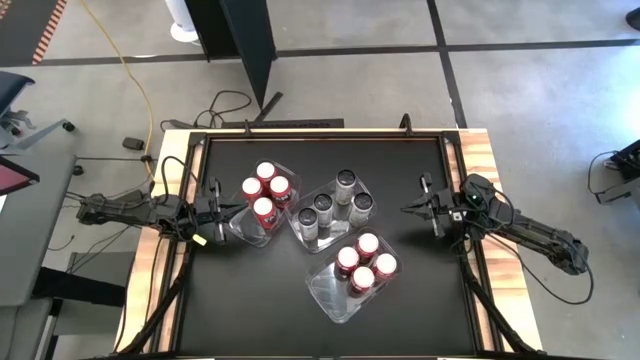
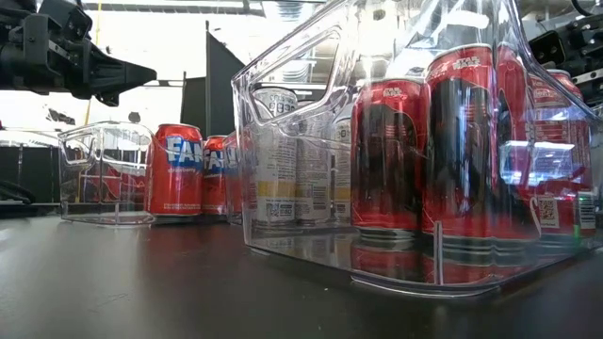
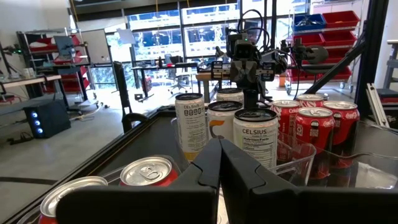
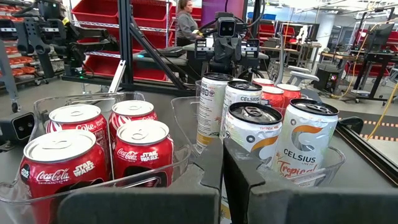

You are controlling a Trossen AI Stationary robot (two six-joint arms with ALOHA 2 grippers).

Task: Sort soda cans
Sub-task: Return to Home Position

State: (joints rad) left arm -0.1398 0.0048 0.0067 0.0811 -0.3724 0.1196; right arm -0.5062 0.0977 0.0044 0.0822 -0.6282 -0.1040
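Three clear trays stand on the black tabletop. The left tray [image 1: 243,222] holds several red soda cans [image 1: 266,193]. The middle tray [image 1: 300,232] holds several silver-grey cans [image 1: 335,203]. The near tray [image 1: 328,290] holds several red cans [image 1: 364,263]. All the cans stand upright on their bases. My left gripper [image 1: 230,207] is shut and hovers level just left of the left tray, above the cans' tops [image 3: 146,171]. My right gripper [image 1: 405,208] is shut and hovers level to the right of the middle tray, facing the silver-grey cans [image 4: 305,140].
A black rail and wooden strips [image 1: 485,160] frame the table. Bare black tabletop lies at the near left [image 1: 240,310] and the far side [image 1: 330,155]. Cables trail off the left edge [image 1: 150,160]. A person [image 4: 185,22] stands in the room beyond.
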